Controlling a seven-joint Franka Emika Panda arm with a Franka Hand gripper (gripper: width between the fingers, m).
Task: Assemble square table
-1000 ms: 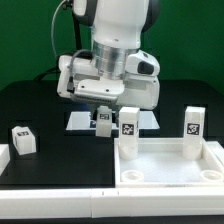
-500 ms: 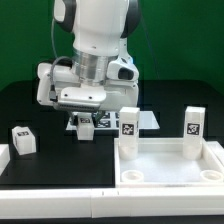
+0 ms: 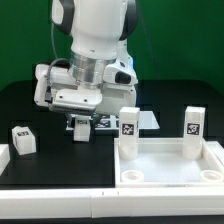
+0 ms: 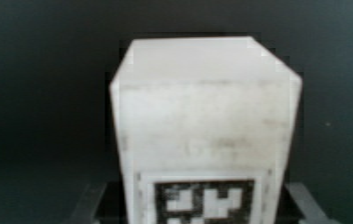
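Note:
The square tabletop (image 3: 170,160) lies at the front on the exterior view's right, with round holes in its near corners. Two tagged white legs (image 3: 129,122) (image 3: 194,122) stand upright at its far corners. A third leg (image 3: 22,138) lies loose on the black table at the left. My gripper (image 3: 82,131) is shut on a fourth leg (image 3: 83,126) and holds it just above the table, left of the tabletop. In the wrist view this leg (image 4: 205,110) fills the frame, its tag near the dark fingers (image 4: 98,203) that flank it.
The marker board (image 3: 148,120) lies flat behind the held leg, partly hidden by the arm. A plain white block (image 3: 3,160) sits at the left edge. A white rail (image 3: 60,200) runs along the front of the table.
My arm has swung to the exterior view's left with the leg in its grip, away from the tabletop, then sunk slightly. The other parts have not moved.

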